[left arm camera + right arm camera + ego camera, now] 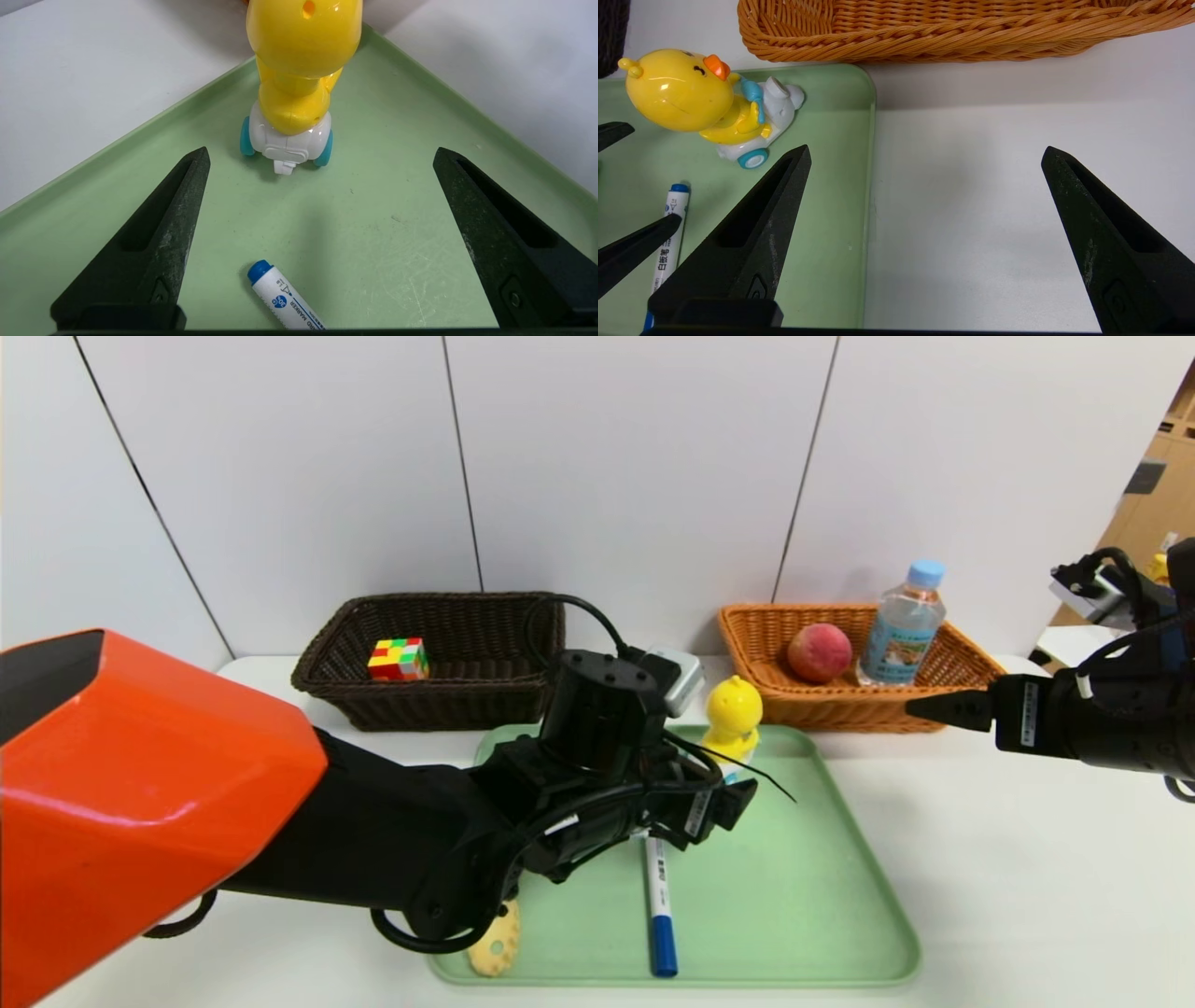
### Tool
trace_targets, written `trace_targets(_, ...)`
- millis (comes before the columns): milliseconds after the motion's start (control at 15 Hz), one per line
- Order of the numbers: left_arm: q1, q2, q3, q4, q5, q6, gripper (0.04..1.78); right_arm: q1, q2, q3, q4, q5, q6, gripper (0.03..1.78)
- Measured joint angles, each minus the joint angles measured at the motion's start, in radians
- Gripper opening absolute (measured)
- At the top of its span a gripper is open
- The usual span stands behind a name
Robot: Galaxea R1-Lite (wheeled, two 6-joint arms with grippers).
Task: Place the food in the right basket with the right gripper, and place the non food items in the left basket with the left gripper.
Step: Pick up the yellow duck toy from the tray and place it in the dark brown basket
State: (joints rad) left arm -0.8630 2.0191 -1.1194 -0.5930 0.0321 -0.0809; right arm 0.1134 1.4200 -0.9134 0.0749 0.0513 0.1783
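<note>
The yellow duck toy (733,714) stands at the green tray's (822,896) far edge; it also shows in the left wrist view (299,70). My left gripper (738,803) is open just short of the duck, above the white marker (659,905), whose blue end lies between the fingers (285,296). The pasta spoon's cream head (495,943) peeks out under my left arm. The puzzle cube (399,659) lies in the dark brown basket (504,705). The peach (819,651) and water bottle (902,625) are in the orange basket (747,635). My right gripper (934,707) is open and empty, hovering by that basket's front.
The white table (1027,877) is bare to the right of the tray. White wall panels stand right behind both baskets. In the right wrist view the duck (691,98), the marker (672,219) and the orange basket (924,32) show beyond the fingers.
</note>
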Motion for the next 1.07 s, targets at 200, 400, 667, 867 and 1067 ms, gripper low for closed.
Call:
trace_targets(200,-0.001,0.045,-0.061,0.019,0.0,0.003,1.69,-0.001,0.003,0.0,0.0,0.001,-0.001,1.71)
trace_targets(400,0.0,0.092,-0.105,0.021,0.001,0.004,1.69,0.0,0.008,0.0,0.0,0.001,0.0,1.71)
trace_targets(667,0.007,0.149,-0.163,0.026,0.004,0.03,1.69,0.0,0.016,0.0,-0.001,0.002,-0.001,1.71)
trace_targets(867,0.014,0.18,-0.18,0.026,0.004,0.035,1.69,0.0,0.021,0.0,-0.001,0.001,0.0,1.71)
trace_targets(1067,0.019,0.204,-0.22,0.031,0.004,0.036,1.69,0.0,0.026,0.0,-0.001,0.002,0.0,1.71)
